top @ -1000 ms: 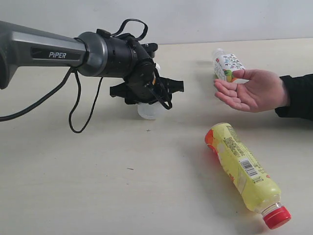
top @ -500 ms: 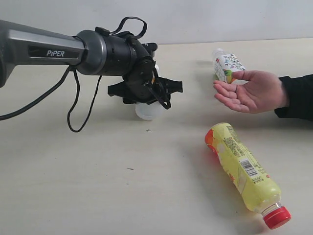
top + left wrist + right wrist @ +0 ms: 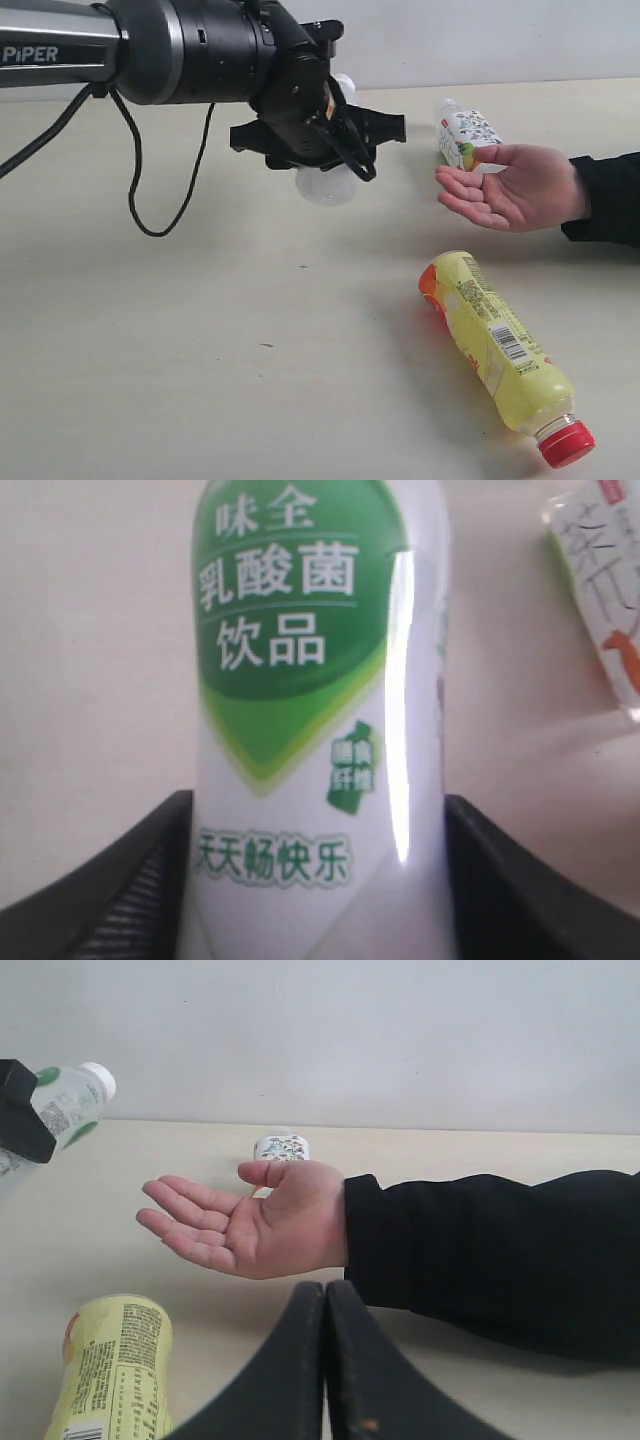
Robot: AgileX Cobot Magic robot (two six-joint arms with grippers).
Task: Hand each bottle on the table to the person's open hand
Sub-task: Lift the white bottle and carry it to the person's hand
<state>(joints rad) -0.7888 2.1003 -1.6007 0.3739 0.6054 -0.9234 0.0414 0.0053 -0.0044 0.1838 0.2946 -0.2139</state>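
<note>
Raised toward the hand (image 3: 515, 185), left pincer (image 3: 322, 137) grips the green-white bottle (image 3: 310, 680), seemingly milky inside.

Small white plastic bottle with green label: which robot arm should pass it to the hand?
Left. The left gripper holds that bottle near the open hand; the right gripper is shut, empty.

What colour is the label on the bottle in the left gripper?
Green and white label on the bottle; clearest in left wrist view.

Plain pale grey wall (image 3: 500, 40)
</note>
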